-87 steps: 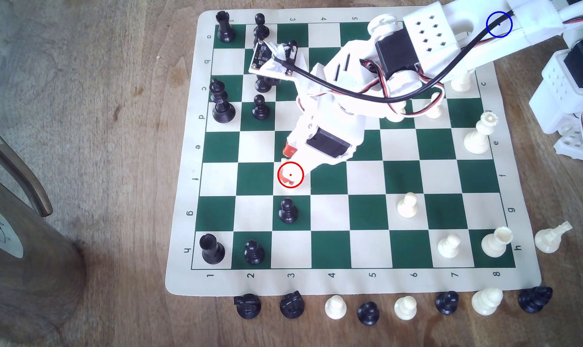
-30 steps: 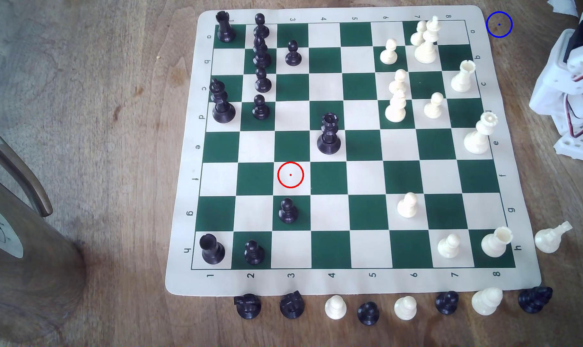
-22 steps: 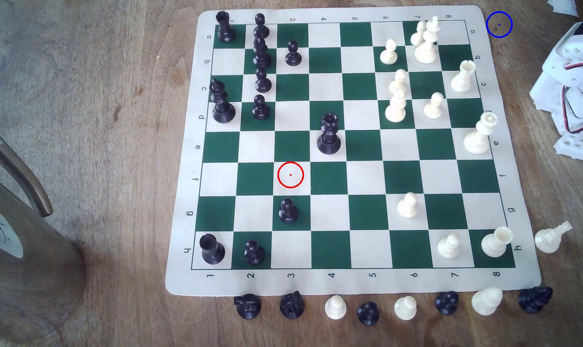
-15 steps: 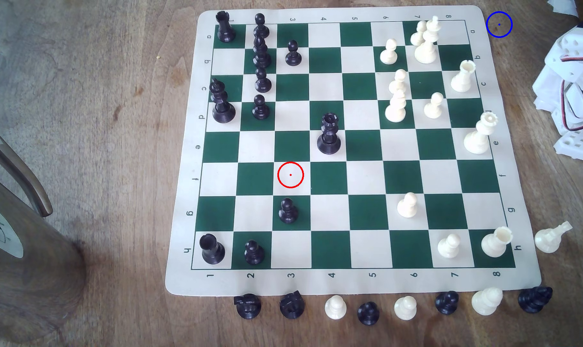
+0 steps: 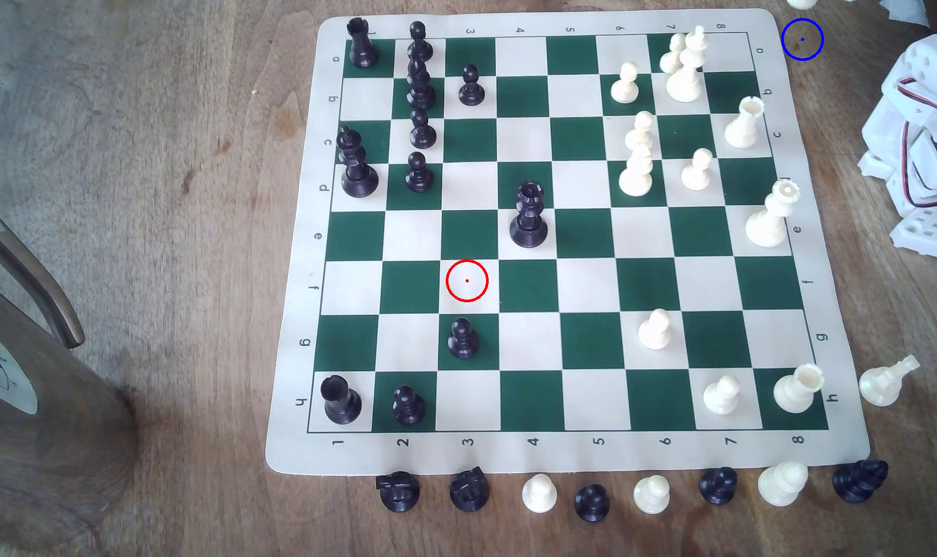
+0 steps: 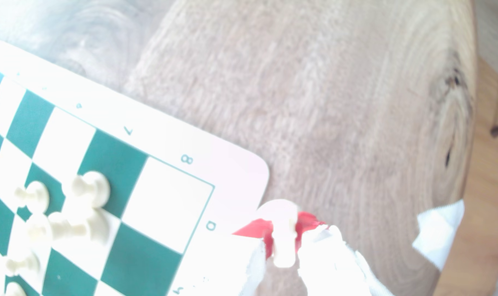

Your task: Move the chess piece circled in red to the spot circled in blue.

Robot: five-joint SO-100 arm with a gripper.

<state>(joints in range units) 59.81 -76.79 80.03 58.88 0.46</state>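
Note:
In the wrist view my gripper (image 6: 280, 227) is shut on the chess piece circled in red (image 6: 283, 253), a small cream piece held between red-taped fingers (image 6: 309, 220). It hangs over bare wood just off the board's corner by the "8" and "a" marks. In the exterior view the red ring (image 5: 467, 280) encloses an empty cream square. The spot circled in blue (image 5: 802, 39) is bare brown wood off the board's far right corner. A cream rounded bit (image 5: 801, 2) shows at the top edge just beyond it. The folded white arm (image 5: 922, 134) sits at the exterior view's right.
The chess mat (image 5: 557, 458) holds black pieces on the exterior view's left and cream pieces on its right, nearest the blue ring a cream cluster (image 5: 685, 64). Captured pieces line the near edge. A cream piece (image 5: 884, 380) stands off the mat. The table's edge (image 6: 470, 113) is close.
The arm has left the red-ringed square with the piece and drawn back off the board to the right. Since half a second ago a cream bit appeared at the top edge.

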